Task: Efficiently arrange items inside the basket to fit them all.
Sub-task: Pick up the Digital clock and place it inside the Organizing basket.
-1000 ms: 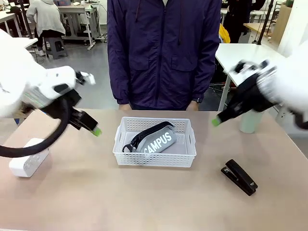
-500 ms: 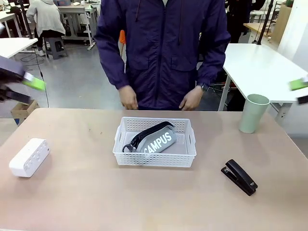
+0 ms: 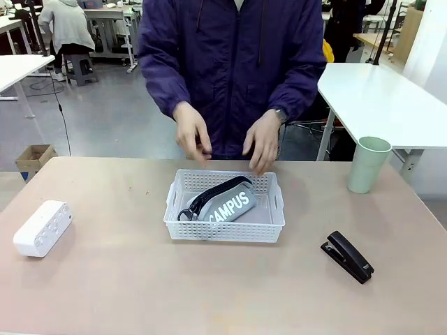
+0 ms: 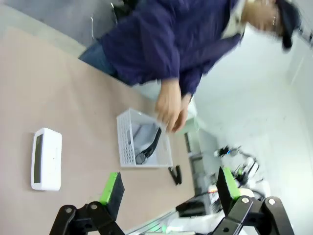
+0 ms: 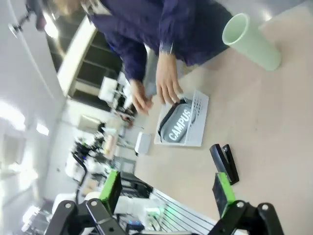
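From my station, the left tool (image 4: 168, 186) has its green pads spread wide apart with nothing between them, held high above the bench (image 3: 105, 293). The right tool (image 5: 167, 191) is the same, jaws apart and empty, pointing nearly level out over the bench from well above. The white basket (image 3: 223, 232) sits mid-bench, and the grey "CAMPUS" pouch (image 3: 230, 206) lies inside it on a diagonal, its black strap running toward the far wall. The small white box (image 3: 42, 227) lies on the bench well off to the robot's left of the basket. The black stapler (image 3: 347, 257) lies near the basket's right front corner, apart from it. The pale green cup (image 3: 368, 164) stands upright at the far right. The person across from me holds one hand (image 3: 192, 132) and the other hand (image 3: 263, 143) over the basket's far rim; I cannot tell if the fingers touch it.
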